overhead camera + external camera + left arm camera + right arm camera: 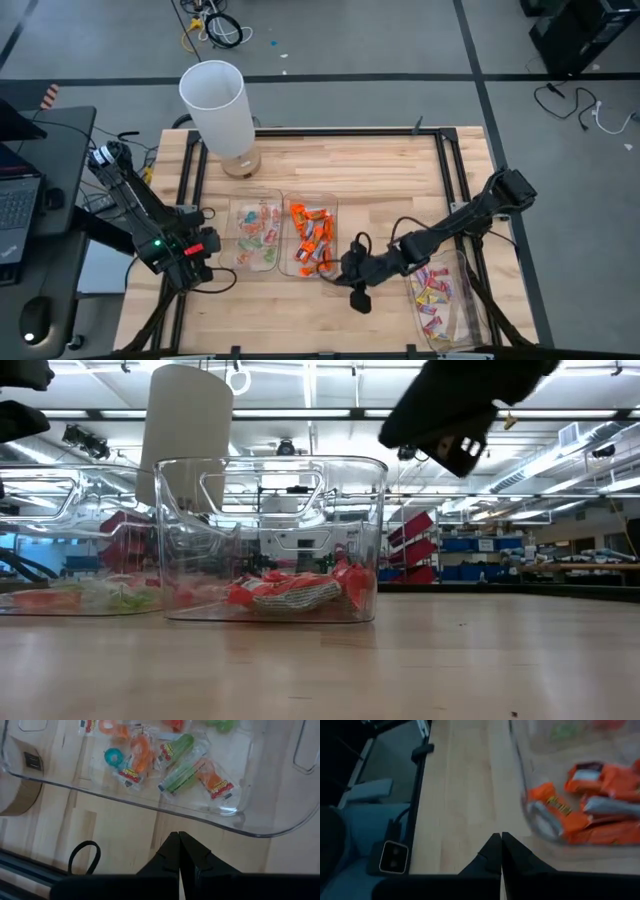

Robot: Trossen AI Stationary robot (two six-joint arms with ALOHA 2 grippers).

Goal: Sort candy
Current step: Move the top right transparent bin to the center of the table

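wooden table [380, 170], bare boards around three clear trays. right tray [462, 318], long axis running front to back, just right of the right gripper [357, 290]: pink-and-yellow candy [433, 292] strewn along its length, pieces pointing every way. middle tray [332, 205], just left of the right gripper: orange candy [312, 238] piled thick, flat shiny packets with yellow lettering, overlapping, mostly lying crosswise or aslant to the tray's long axis. left tray [241, 208], just right of the left gripper [207, 246] and pressed against the middle tray: pale green-and-pink candy [258, 232] in clear wrappers, spread thin; close up, green sticks and orange-pink rings, the sticks tilted diagonally, no shared direction. white cylinder [218, 105] standing upright on a tan base beyond the left tray, well behind the left gripper.

right gripper well above the table by the middle tray's front corner, fingers pressed tight together, holding nothing. left gripper beside the left tray's outer wall, fingers likewise squeezed together, empty.
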